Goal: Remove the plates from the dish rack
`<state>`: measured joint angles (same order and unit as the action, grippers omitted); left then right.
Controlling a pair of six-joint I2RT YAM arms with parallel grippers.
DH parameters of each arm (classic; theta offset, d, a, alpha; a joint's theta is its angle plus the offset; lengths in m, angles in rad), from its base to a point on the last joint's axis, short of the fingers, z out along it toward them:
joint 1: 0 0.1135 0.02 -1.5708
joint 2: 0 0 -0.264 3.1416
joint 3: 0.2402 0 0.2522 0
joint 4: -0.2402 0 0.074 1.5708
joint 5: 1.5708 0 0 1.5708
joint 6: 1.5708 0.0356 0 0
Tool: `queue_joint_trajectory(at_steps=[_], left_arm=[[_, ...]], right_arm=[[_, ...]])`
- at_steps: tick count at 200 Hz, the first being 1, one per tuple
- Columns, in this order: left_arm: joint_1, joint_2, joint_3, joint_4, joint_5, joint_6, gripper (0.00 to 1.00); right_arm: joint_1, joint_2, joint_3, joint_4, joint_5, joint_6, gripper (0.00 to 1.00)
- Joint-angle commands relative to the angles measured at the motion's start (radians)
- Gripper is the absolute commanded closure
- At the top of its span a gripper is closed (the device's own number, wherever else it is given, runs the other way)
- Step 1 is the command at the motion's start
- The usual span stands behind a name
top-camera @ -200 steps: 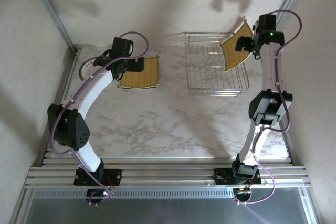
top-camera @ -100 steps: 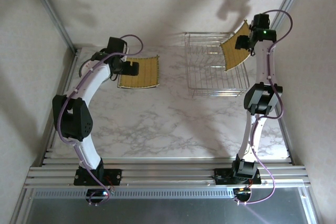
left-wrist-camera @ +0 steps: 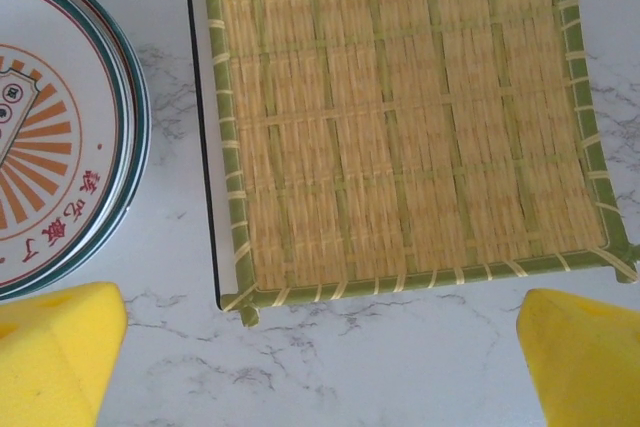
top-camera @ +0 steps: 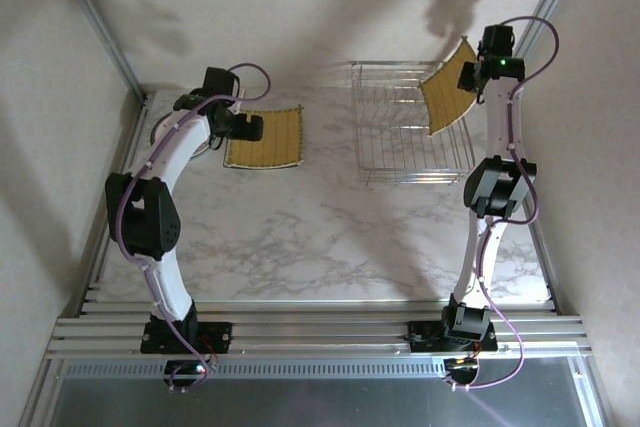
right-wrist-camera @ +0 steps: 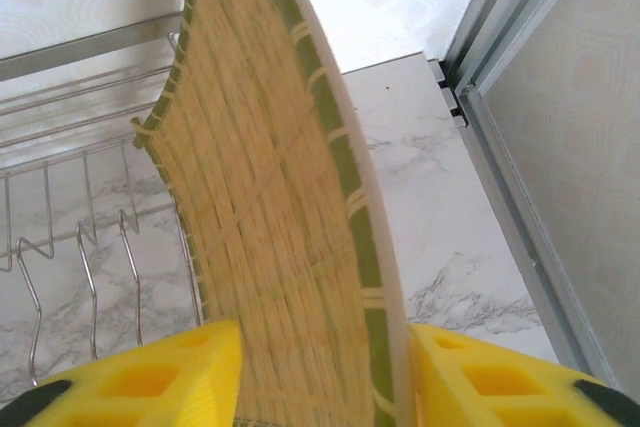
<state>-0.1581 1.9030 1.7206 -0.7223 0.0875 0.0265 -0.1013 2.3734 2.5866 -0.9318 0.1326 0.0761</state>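
Note:
The wire dish rack stands at the back right of the table. A striped yellow square plate leans upright in its right end. My right gripper is at that plate's upper right edge. In the right wrist view both yellow pads sit on either side of the plate's edge, and my right gripper is still closing on it. A second striped square plate lies flat on the table, with a round white plate with an orange pattern to its left. My left gripper hovers open just short of them, holding nothing.
The marble table lies between the arms. A metal frame post and the side wall stand close to the right of the upright plate. Upright rack wires stand just left of it.
My right gripper's jaws have half closed around the square plate in the rack as the arm reached farther back. My left arm has come down lower by the flat square plate.

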Motion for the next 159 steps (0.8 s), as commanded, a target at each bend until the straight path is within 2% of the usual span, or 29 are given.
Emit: queue_joint_trajectory(at_steps=[1, 17, 35, 50, 60, 88, 159], left_arm=[[0.012, 0.008, 0.025, -0.019, 0.021, 0.011, 0.00], [0.013, 0.011, 0.025, -0.013, 0.023, 0.010, 0.00], [0.013, 0.018, 0.031, -0.013, 0.030, 0.007, 0.00], [0.012, 0.018, 0.031, -0.013, 0.031, 0.006, 0.00], [0.013, 0.015, 0.030, -0.014, 0.031, 0.006, 0.00], [0.012, 0.009, 0.024, -0.020, 0.026, 0.004, 0.00], [0.012, -0.017, -0.015, -0.004, 0.044, -0.015, 0.00]], right_arm=[[0.003, 0.021, 0.034, 0.010, 0.005, 0.010, 0.63], [0.003, 0.015, 0.025, 0.011, 0.018, 0.006, 0.68], [0.003, 0.012, 0.023, 0.009, 0.025, 0.005, 0.80], [0.003, 0.010, 0.023, 0.008, 0.027, 0.006, 0.83], [0.002, 0.009, 0.022, 0.006, 0.026, 0.008, 0.91], [0.005, 0.000, 0.020, -0.002, 0.030, 0.013, 1.00], [0.039, -0.130, -0.025, -0.001, 0.080, -0.003, 1.00]])
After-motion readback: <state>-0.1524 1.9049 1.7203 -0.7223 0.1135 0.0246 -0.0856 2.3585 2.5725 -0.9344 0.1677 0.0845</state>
